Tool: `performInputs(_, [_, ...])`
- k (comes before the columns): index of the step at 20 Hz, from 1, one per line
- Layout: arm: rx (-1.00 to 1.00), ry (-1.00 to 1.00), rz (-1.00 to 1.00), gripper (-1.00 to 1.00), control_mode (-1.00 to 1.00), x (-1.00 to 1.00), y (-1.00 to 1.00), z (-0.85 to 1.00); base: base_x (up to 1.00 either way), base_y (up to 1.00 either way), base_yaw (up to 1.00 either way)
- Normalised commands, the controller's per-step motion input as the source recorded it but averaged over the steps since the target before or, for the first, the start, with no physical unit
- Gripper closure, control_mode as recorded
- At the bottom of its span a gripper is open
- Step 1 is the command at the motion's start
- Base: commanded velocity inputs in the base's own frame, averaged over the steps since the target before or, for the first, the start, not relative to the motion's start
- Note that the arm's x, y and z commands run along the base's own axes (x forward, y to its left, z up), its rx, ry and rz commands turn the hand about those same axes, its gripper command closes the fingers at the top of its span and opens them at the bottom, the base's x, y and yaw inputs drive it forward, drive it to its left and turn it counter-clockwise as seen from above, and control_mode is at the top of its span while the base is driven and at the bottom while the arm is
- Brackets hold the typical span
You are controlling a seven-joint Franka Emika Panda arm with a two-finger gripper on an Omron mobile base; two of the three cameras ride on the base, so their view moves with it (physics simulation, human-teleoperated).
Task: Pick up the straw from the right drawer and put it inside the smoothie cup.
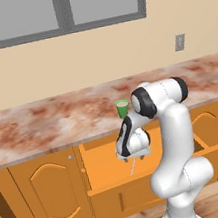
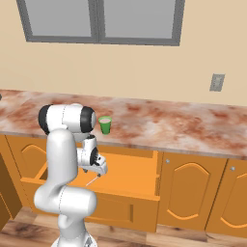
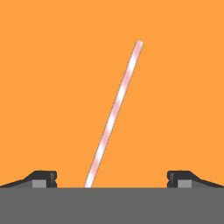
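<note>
The straw [image 3: 114, 109], thin and whitish with faint pink bands, lies on the flat orange floor of the open right drawer [image 1: 103, 168]. My gripper [image 3: 112, 178] hovers straight above it, open wide. The straw runs up between the two fingertips [image 3: 43, 177], nearer the left one, and touches neither. From the base, the gripper [image 1: 133, 156] points down into the drawer and the straw [image 1: 134, 167] shows just beneath it. The right base view gives the same: gripper [image 2: 98, 172], straw [image 2: 92, 182], drawer [image 2: 132, 176]. The green smoothie cup [image 1: 123, 108] [image 2: 105, 124] stands upright on the counter's front edge, above the drawer.
A marbled reddish counter [image 1: 57, 122] runs along the wall under a window. Orange cabinet doors with arched panels [image 1: 52, 192] [image 2: 193, 190] flank the drawer. The drawer's front panel [image 2: 120, 207] juts out towards my base. Wooden floor lies below.
</note>
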Motion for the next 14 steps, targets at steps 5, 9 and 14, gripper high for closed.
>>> performInputs(5, [-0.04,0.03,-0.05,-1.0,-1.0,0.17,0.05,-0.24,0.0,0.0,0.0])
performInputs(9, [-0.03,0.03,-0.04,-1.0,-1.0,0.19,0.01,-0.28,0.0,0.0,0.0])
performInputs(14, [-0.01,0.03,-0.04,-1.0,-1.0,0.22,0.0,-0.28,0.0,0.0,0.0])
